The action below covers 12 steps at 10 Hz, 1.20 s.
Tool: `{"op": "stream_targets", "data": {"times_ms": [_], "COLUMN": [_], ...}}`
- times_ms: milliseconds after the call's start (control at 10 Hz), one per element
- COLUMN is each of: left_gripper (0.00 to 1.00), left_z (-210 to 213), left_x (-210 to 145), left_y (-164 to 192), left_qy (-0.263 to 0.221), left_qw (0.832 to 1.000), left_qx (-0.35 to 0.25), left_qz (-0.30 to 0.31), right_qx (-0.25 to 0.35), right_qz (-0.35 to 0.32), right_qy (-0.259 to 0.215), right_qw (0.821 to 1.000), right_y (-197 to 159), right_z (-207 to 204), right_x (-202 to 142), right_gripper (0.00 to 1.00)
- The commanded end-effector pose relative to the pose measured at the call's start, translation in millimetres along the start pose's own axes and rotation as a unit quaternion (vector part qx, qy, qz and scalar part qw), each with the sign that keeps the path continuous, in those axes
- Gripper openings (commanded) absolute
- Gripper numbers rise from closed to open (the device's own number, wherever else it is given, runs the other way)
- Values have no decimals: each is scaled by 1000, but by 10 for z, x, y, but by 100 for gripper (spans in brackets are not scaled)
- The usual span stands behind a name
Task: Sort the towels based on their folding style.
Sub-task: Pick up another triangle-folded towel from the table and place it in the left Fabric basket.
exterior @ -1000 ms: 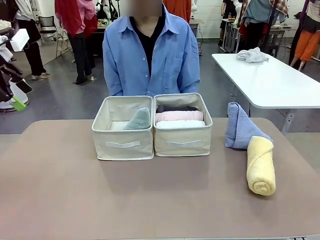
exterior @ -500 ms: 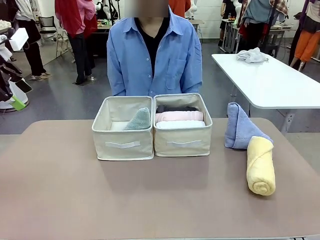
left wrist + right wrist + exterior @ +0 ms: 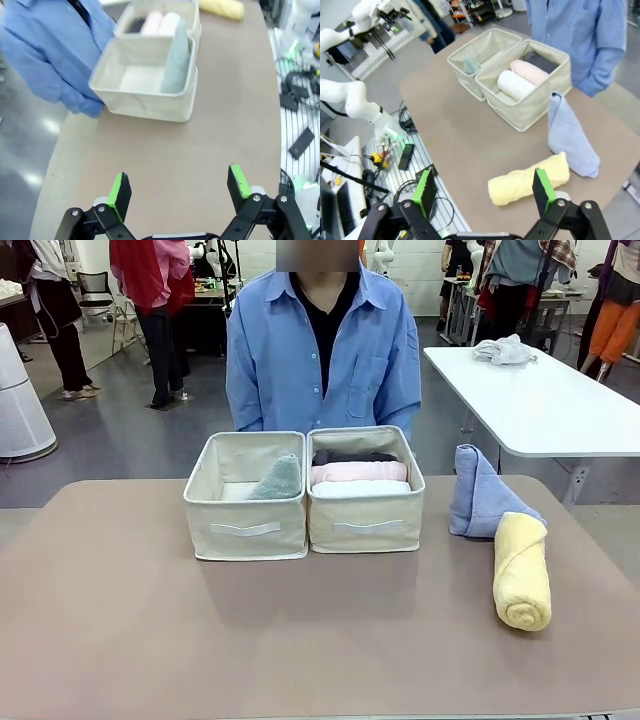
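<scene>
A pale green cone towel (image 3: 278, 480) stands in the left beige bin (image 3: 245, 530). The right bin (image 3: 365, 525) holds a dark grey roll (image 3: 355, 456), a pink roll (image 3: 358, 472) and a white roll (image 3: 360, 489). On the table right of the bins stands a light blue cone (image 3: 480, 495), and a yellow roll (image 3: 522, 572) lies in front of it, touching it. My left gripper (image 3: 179, 185) hangs open high over the table's left end, well short of the green cone (image 3: 176, 60). My right gripper (image 3: 484, 189) is open high up to the right of the yellow roll (image 3: 530, 180) and the blue cone (image 3: 567, 137), holding nothing.
A person in a blue shirt (image 3: 320, 350) stands just behind the bins at the far edge. A white table (image 3: 540, 400) with a white cloth bundle (image 3: 503, 350) stands at the back right. The brown table (image 3: 150, 620) has free room in front and at the left.
The left arm that showed at the front view's left edge has moved out of that view. The person has shifted slightly to the right. The towels and bins have not moved.
</scene>
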<state>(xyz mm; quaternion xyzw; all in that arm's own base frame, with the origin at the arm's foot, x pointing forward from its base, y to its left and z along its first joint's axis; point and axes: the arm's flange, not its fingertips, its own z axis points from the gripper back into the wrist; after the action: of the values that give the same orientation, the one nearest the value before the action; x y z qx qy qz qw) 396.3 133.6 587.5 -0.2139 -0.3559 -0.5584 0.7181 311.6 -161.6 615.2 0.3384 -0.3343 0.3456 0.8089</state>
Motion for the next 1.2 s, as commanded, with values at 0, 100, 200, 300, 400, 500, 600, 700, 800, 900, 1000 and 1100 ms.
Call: {"op": "stream_targets", "data": {"times_ms": [0,100,200,300,400,500,600,700,800,900,1000,1100], "left_gripper": [100,100,100,100,100,100,100,100,100,100,100,100], "left_z": [457,746,921,1059,1121,1046,1101,1101,1101,1101,1101,1101], "left_x": [-178,-297,-428,-593,-739,-805,-631,-631,-631,-631,-631,-631], "left_y": [257,295,314,331,341,356,206,206,206,206,206,206], "left_qy": [-111,-145,-151,-172,-172,-144,-169,-169,-169,-169,-169,-169], "left_qw": [994,989,988,984,984,987,984,984,984,984,984,984], "left_qx": [-8,8,23,25,11,-8,26,26,26,26,26,26], "left_qz": [10,12,22,35,54,64,49,49,49,49,49,49], "right_qx": [6,6,6,6,6,0,-14,-33,-54,-70,-83,-96], "right_qz": [6,6,6,6,6,0,28,41,56,75,96,107], "right_qy": [-6,-6,-6,-6,-6,0,40,77,105,135,168,187], "right_qw": [1000,1000,1000,1000,1000,1000,999,996,991,986,978,972], "right_y": [4,4,4,4,4,0,226,309,346,376,406,411], "right_z": [-19,-19,-19,-19,-19,0,-79,-247,-452,-662,-907,-1114], "right_x": [4,4,4,4,4,0,230,442,667,844,981,1044], "right_gripper": [100,100,100,100,100,100,100,100,100,100,100,100]}}
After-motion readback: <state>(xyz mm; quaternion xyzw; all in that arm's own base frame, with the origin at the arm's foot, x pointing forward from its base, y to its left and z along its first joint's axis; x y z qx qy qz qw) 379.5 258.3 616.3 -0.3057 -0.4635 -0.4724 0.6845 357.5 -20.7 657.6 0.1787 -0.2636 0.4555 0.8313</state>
